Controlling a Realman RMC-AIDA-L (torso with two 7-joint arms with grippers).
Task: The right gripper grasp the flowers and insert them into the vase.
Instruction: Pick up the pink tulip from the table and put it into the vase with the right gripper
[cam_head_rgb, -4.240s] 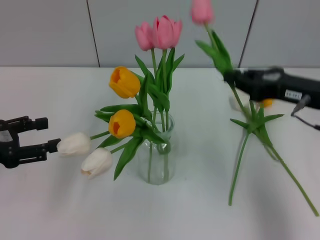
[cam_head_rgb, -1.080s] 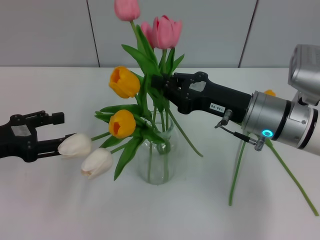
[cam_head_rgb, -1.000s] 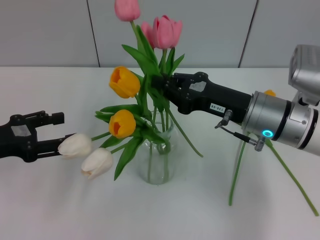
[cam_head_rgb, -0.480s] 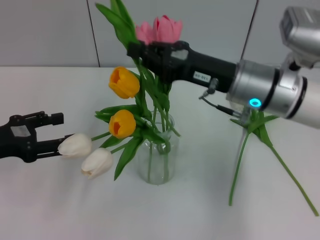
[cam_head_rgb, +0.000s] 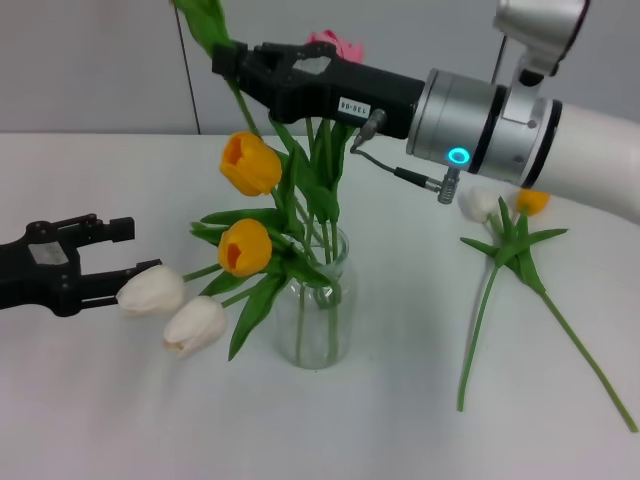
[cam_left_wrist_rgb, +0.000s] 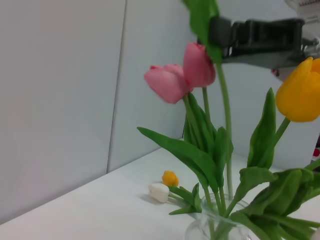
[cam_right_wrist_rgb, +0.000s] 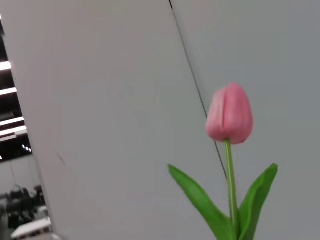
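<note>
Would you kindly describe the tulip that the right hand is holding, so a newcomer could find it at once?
Start at the clear glass vase mid-table and look up to the black right hand reaching over the bouquet. The held tulip is the thin stem pinched there, slanting down toward the vase. Unlike the bouquet's yellow, white and pink blooms, its pink head rises above the hand, out of the head view.

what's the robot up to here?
The right end effector is shut on a pink tulip's stem, holding it high above the vase, with the stem's lower part reaching down among the flowers already in it. The held bloom shows in the right wrist view. The left end effector sits open by a white tulip head. Two more tulips lie on the table.
</note>
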